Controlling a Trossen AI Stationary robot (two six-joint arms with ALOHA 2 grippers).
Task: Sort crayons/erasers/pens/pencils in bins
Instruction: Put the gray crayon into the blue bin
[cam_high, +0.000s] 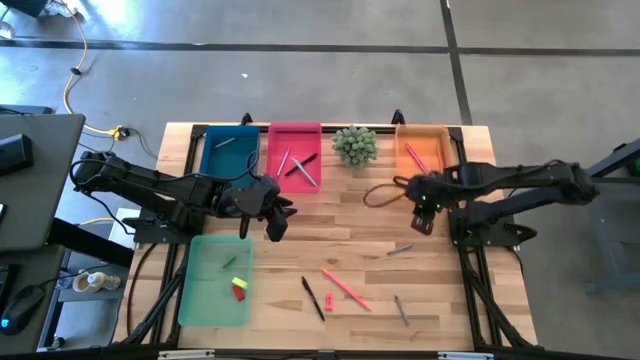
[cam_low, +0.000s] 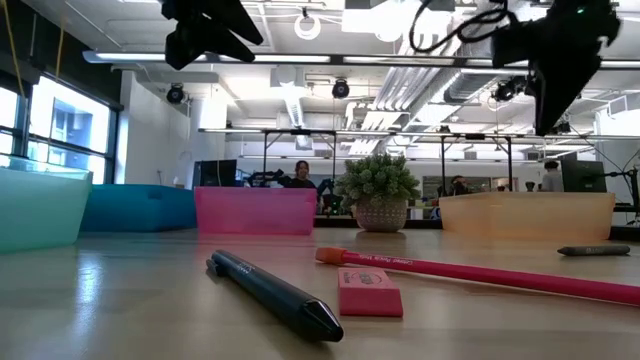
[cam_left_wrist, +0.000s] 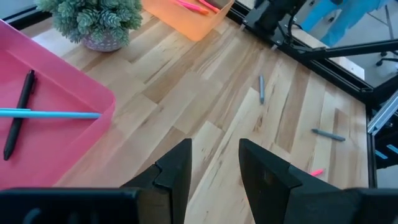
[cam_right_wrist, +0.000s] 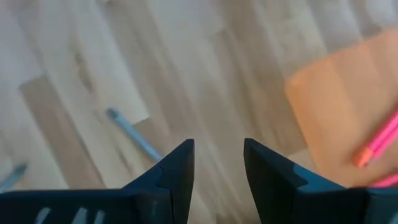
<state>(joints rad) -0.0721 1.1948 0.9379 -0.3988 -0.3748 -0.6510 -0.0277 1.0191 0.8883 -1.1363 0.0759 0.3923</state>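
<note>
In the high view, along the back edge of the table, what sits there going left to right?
Teal-blue bin → pink bin → small potted plant → orange bin.

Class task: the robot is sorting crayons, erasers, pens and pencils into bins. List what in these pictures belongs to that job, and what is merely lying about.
Part of the job:
- teal bin, pink bin, orange bin, pale-green bin
- red eraser on the table
- black pen
- long pink stick
- grey pencils

Just lying about:
- potted plant
- loose cable
</note>
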